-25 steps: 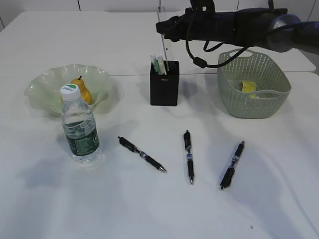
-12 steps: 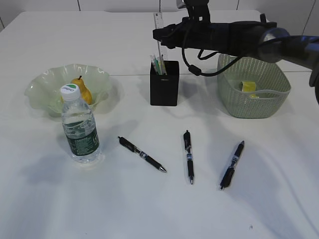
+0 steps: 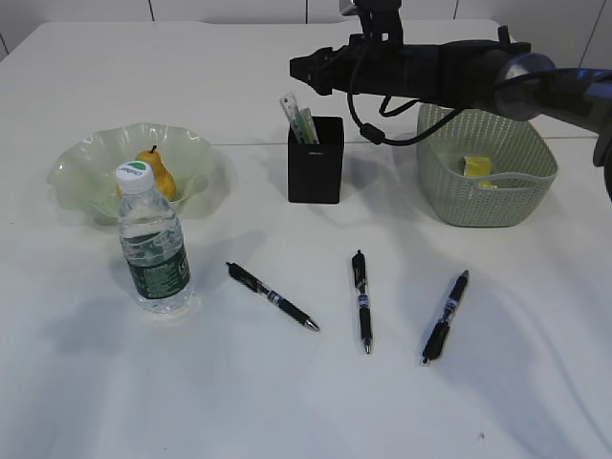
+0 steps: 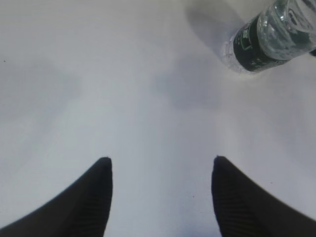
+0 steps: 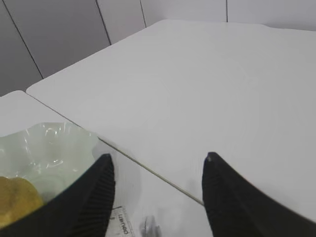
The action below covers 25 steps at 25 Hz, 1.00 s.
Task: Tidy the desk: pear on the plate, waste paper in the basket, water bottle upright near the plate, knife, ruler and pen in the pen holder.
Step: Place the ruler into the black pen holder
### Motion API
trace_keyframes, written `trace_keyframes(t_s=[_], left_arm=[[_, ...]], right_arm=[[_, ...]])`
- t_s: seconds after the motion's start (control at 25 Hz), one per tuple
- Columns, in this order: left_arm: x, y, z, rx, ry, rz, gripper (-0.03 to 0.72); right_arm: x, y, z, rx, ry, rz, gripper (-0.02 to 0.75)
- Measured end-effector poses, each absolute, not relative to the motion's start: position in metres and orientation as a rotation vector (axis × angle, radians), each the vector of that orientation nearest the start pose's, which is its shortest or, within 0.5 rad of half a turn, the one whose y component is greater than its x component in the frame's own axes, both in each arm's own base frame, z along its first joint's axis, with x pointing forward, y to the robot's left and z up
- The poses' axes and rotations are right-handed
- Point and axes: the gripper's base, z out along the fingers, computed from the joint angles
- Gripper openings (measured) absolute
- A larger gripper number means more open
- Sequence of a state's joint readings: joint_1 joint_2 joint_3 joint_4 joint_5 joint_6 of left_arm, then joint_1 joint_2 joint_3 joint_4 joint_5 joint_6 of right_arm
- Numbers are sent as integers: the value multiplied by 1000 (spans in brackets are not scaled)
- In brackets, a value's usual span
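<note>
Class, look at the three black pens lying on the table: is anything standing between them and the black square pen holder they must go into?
Nothing visible blocks them. The three black pens lie on bare white table in front of the black square pen holder, with open surface between.

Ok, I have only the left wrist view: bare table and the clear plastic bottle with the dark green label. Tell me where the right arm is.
Observer: The right gripper hangs above the black square pen holder, jaws open and empty.
Operator: Report on the ruler.
Observer: The flat transparent ruler stands in that holder, leaning towards the ruffled pale-green glass plate.
Operator: Count what lies loose.
Observer: Three black pens lie on the white table in front of the holder.
</note>
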State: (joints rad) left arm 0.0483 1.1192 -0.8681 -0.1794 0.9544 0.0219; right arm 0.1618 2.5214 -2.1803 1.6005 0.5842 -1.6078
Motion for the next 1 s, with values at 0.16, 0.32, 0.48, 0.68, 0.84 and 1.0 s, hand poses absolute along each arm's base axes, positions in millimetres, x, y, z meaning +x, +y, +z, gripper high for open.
trace_keyframes(t_s=[0.16, 0.32, 0.48, 0.68, 0.84, 1.0], left_arm=[[203, -4, 294, -133, 2673, -215, 449], [203, -4, 294, -133, 2673, -217, 448], [203, -4, 294, -134, 2673, -218, 448], [203, -4, 294, -134, 2673, -218, 448], [203, -4, 294, -134, 2673, -218, 447], [203, -4, 294, -134, 2673, -218, 447]], right_arm=[[559, 141, 196, -513, 1750, 667, 426], [558, 138, 200, -484, 1824, 645, 428], [551, 136, 217, -471, 1916, 640, 428], [533, 132, 247, -509, 2055, 614, 428], [512, 124, 285, -541, 2154, 540, 428], [483, 112, 336, -534, 2213, 427, 428]])
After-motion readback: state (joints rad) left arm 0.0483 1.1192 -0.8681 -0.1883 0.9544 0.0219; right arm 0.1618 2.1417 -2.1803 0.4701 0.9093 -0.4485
